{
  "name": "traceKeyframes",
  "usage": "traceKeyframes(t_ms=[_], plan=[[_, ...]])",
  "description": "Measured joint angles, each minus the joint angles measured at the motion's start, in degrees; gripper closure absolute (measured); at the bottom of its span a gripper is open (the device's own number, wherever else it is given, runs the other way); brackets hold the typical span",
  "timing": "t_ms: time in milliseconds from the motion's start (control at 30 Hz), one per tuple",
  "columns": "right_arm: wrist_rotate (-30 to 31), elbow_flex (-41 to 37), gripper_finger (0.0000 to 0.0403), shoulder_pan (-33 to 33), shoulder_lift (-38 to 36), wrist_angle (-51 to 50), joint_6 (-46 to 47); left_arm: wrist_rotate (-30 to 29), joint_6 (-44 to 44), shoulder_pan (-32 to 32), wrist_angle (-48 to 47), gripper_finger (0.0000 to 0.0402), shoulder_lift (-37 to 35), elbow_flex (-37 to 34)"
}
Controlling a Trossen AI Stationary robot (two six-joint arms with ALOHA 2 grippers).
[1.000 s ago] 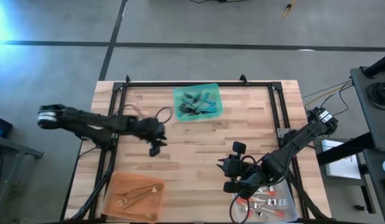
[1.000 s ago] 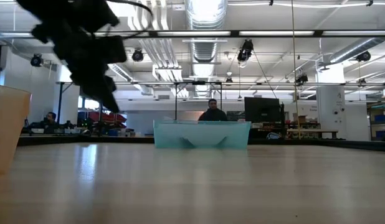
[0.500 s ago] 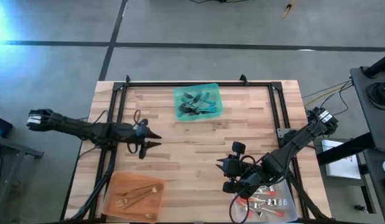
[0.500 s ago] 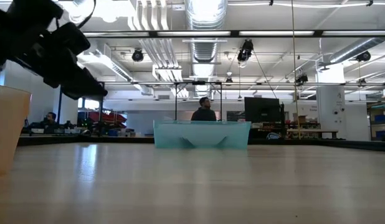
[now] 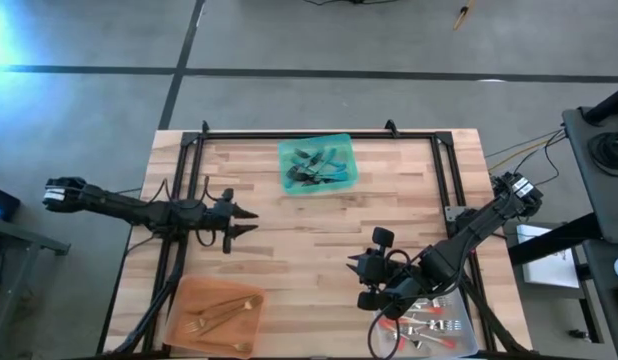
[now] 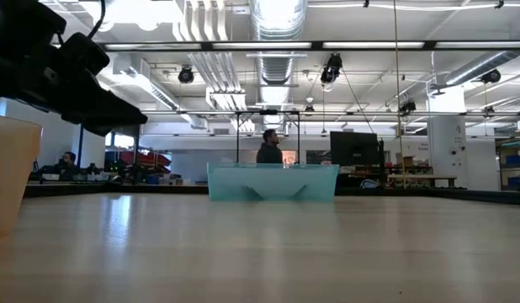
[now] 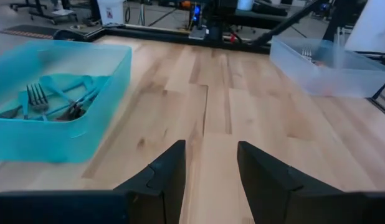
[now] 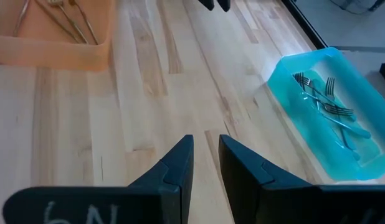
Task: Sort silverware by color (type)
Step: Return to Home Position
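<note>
Left gripper (image 5: 249, 222) parted, holding nothing, above table (image 5: 319, 225), left side. Right gripper (image 5: 358, 282) narrowly parted, holding nothing, near clear tray (image 5: 469, 345).

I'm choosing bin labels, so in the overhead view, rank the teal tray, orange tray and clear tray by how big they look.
1. orange tray and clear tray: about alike; the right arm covers part of the clear one, so I won't rank them.
2. teal tray: smallest.
</note>
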Motion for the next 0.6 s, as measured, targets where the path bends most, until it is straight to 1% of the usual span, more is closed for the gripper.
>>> traceKeyframes(t_ms=[200, 467, 533, 600], plan=[[0.0, 0.0, 0.0335, 0.0, 0.0, 0.0, 0.0, -2.3, 0.3, 0.0, 0.4, 0.0274, -0.1, 0.3], [-0.1, 0.0, 0.0335, 0.0, 0.0, 0.0, 0.0, -2.4, 0.5, 0.0, 0.3, 0.0274, 0.5, 2.3], [-0.2, 0.0, 0.0335, 0.0, 0.0, 0.1, 0.0, -2.5, 0.5, -0.4, -1.1, 0.0274, -1.7, 2.2], [-0.2, 0.0, 0.0335, 0.0, 0.0, 0.1, 0.0, -2.4, 2.2, -0.4, -0.5, 0.0274, -4.6, 2.0]])
